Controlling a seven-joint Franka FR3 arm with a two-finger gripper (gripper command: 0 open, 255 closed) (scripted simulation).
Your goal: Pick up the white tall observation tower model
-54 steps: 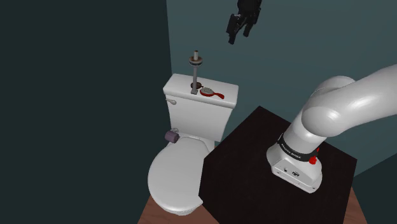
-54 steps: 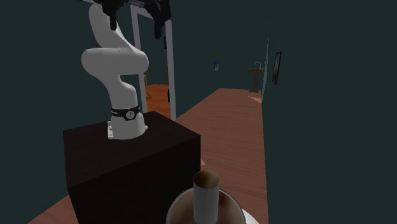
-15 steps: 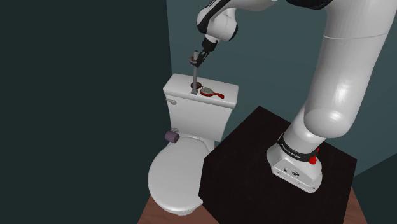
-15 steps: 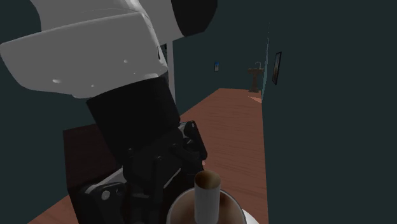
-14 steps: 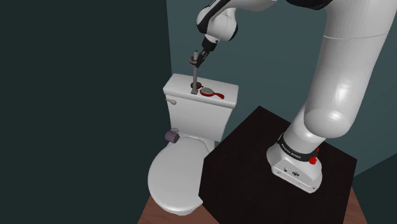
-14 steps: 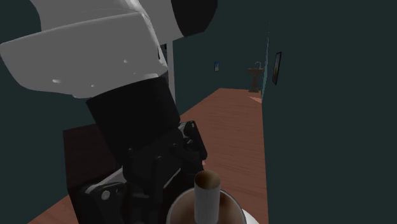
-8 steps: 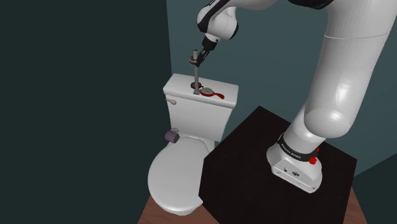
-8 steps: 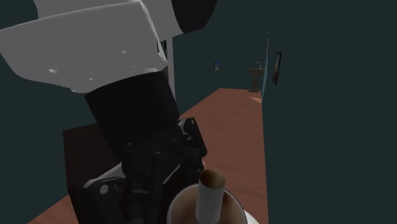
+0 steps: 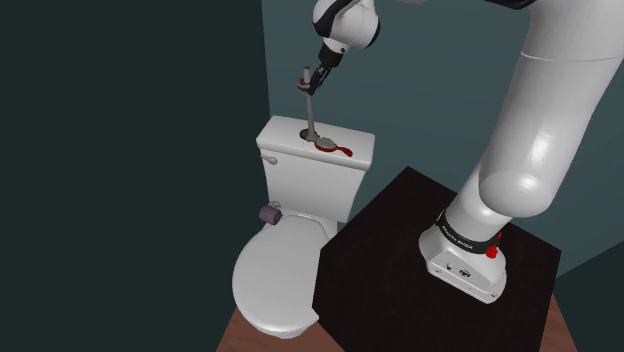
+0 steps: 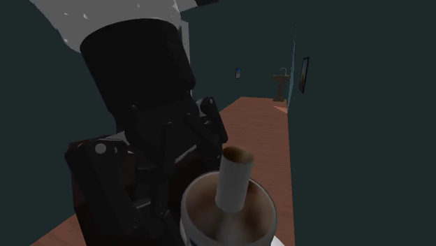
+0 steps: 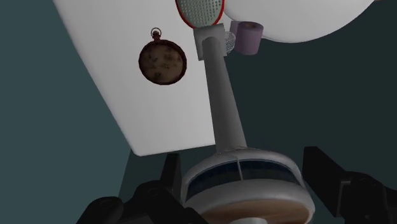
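Currently logged, in order of relevance.

**Item 1: tower** (image 9: 311, 108). It has a pale grey shaft and a wide disc head ringed with blue windows, brownish on top. It is over the toilet tank (image 9: 300, 172) and leans rather than standing upright, with the head toward the shoulder view's left and the foot toward the brush.

**Item 2: gripper** (image 9: 314, 80). It is black and sits at the tower's head. In the wrist view its fingers (image 11: 170, 179) press against opposite sides of the disc with no gap showing, so it is clamped on the tower.

**Item 3: tank lid contents.**
- A round brown watch (image 11: 163, 62) lies flat beside the shaft's lower end.
- A red-rimmed brush (image 9: 333, 148) lies near the tower's foot.

**Item 4: purple roll** (image 9: 270, 213). It is at the bowl's side, below the tank.

**Status.**
- The approach and grasp appear done.
- The lean suggests the tower hangs from the grip rather than resting on its own base. The views do not show whether the foot is clear of the lid.
- What remains is to raise it well clear of the brush and watch.
- The hold is on the disc rim alone (a narrow purchase), so the long shaft may swing.
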